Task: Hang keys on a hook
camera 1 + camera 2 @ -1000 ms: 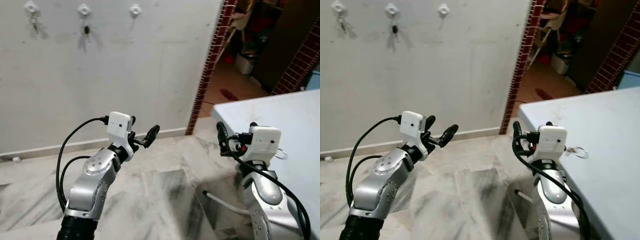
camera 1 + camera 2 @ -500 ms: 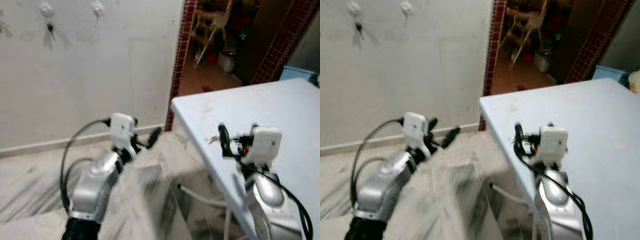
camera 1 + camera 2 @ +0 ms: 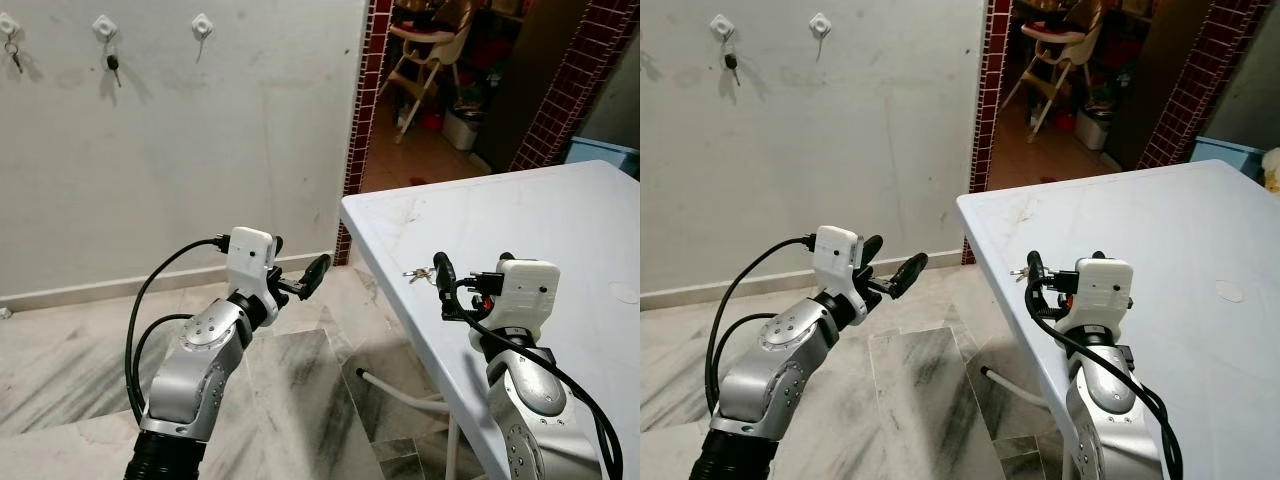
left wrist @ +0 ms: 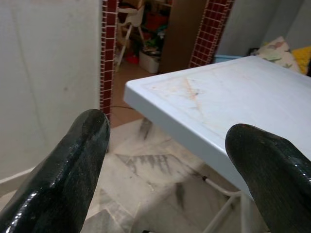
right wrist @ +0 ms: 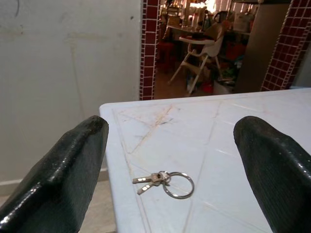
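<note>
From the head, the keys point(image 3: 419, 273) are seen lying on the white table point(image 3: 560, 230) near its edge, just ahead of the right gripper point(image 3: 441, 285); wall hooks point(image 3: 203, 24) are well apart.

At the left wrist, the left gripper point(image 4: 165, 170) is held spread and empty.

At the right wrist, spread fingers point(image 5: 73, 165) are aimed at the keys: the approach is judged in hand; lowering and pinching the ring is called for.

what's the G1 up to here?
It's facing a white table where a key ring lies near the edge. The right tool is open, held just short of the keys. The left tool is open over the floor. The wall hooks are off to the left; nothing is grasped yet.
</note>
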Available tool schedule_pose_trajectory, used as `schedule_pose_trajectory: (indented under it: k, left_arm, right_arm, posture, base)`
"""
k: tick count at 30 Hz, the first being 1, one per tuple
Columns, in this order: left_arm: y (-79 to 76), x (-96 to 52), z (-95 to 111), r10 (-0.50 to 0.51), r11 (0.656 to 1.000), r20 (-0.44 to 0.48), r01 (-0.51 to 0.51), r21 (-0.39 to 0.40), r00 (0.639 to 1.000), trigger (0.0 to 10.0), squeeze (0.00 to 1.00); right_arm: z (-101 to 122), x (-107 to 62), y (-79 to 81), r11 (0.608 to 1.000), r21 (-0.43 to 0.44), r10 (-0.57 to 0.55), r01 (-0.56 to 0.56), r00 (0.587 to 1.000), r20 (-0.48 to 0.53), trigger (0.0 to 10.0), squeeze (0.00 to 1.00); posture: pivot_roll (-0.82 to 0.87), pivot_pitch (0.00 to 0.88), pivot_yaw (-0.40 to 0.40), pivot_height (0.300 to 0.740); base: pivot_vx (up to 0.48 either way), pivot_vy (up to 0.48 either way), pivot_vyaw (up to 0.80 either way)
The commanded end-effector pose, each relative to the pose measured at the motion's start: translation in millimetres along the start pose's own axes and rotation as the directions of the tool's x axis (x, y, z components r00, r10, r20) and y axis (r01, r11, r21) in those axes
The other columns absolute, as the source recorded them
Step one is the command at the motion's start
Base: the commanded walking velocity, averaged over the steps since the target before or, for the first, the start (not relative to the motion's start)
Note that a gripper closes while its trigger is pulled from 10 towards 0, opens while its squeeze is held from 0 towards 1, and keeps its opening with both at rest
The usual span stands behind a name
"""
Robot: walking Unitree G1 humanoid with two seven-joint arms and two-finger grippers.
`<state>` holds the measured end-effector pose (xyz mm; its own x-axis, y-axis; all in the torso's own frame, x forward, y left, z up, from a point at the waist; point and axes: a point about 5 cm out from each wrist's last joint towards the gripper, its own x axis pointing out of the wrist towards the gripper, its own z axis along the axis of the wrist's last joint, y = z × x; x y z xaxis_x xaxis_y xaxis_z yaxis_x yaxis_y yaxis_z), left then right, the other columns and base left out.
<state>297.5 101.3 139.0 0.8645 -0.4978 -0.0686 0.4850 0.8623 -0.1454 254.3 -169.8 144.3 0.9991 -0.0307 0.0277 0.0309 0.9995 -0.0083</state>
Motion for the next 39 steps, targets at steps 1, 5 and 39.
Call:
schedule_pose_trajectory:
  k: [1,5,39]
  left_arm:
    - [-0.5,1.5,2,0.002,1.000,-0.001,-0.002,0.007,1.000,10.0,0.00]
    - [2.0,-0.7,-1,0.014,1.000,-0.015,-0.014,0.014,1.000,10.0,0.00]
    - [6.9,-28.5,-33,0.030,0.999,-0.161,-0.033,-0.014,0.986,10.0,0.00]
  right_arm:
    - [-1,2.2,0.4,1.000,-0.006,0.009,-0.009,1.000,-0.016,10.0,0.00]
    - [-3,3.0,2.5,1.000,-0.003,0.021,-0.021,0.999,-0.028,10.0,0.00]
    - [-32,35.9,24.0,1.000,-0.025,0.010,-0.014,0.989,-0.145,10.0,0.00]
  posture:
    - [0.06,0.000,-0.048,0.740]
    - [0.06,0.000,-0.047,0.740]
    - [0.12,0.000,-0.039,0.740]
  base:
    - [0.000,0.000,0.00]
    - [0.000,0.000,0.00]
    - [0.000,0.000,-0.05]
